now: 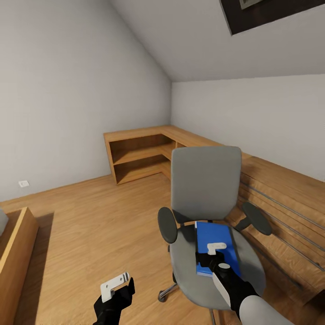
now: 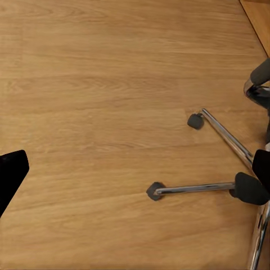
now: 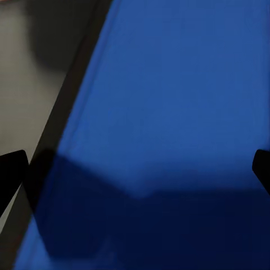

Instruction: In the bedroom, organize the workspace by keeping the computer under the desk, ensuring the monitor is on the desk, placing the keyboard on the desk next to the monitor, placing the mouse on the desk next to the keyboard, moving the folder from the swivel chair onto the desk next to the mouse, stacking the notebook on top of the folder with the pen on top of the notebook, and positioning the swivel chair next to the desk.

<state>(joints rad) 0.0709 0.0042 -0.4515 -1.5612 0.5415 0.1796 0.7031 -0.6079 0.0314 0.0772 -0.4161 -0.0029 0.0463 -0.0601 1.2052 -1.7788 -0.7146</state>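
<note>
With its jaws apart low over the folder (image 1: pixel 215 241), the right gripper (image 1: pixel 215 253) may push the flat folder across the chair (image 1: pixel 205 189) seat instead of catching its edge.

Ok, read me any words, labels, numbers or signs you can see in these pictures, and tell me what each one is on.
None: no readable text shows.
The blue folder on the swivel chair has a plain cover, with no label.
The roof window in the sloped ceiling is cut off by the edge of the head view, and nothing on it can be read.
The white wall outlet is too small to show any marking.
</note>
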